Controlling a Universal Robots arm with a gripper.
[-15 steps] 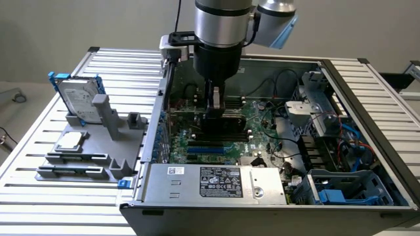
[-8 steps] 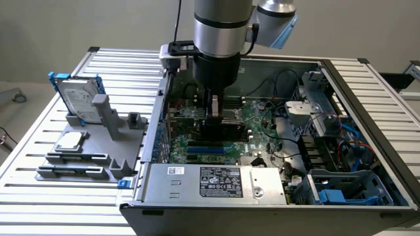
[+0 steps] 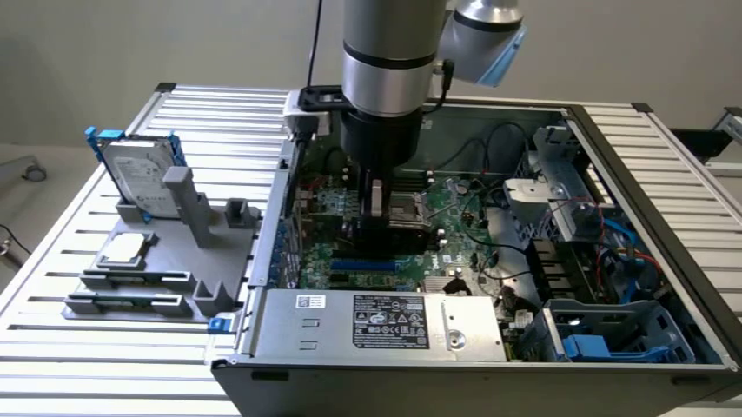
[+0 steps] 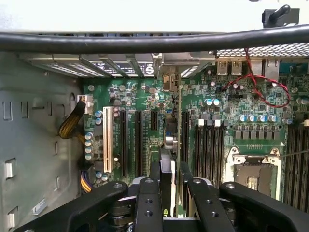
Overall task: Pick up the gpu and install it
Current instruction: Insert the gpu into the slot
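Observation:
In the exterior view my gripper (image 3: 374, 207) reaches down into the open computer case (image 3: 649, 165), over the green motherboard (image 3: 464, 217). It is shut on the gpu (image 3: 374, 219), a thin dark card held upright and seen edge-on. The wrist view shows the gpu (image 4: 167, 166) clamped between my two black fingers (image 4: 147, 195). The card stands among the long black expansion slots (image 4: 138, 142) of the motherboard (image 4: 227, 104). Its far end reaches toward the metal slot openings at the case's rear wall (image 4: 130, 65). Whether its lower edge sits in a slot I cannot tell.
Beside the case, on the exterior view's left, a grey fixture (image 3: 151, 278) holds a silver hard drive in a blue frame (image 3: 137, 178) and a small square processor chip (image 3: 125, 249). The power supply (image 3: 383, 321) fills the case's near side. A black cable (image 4: 145, 41), red wires (image 4: 263, 82) and the processor socket (image 4: 252, 174) lie near the card.

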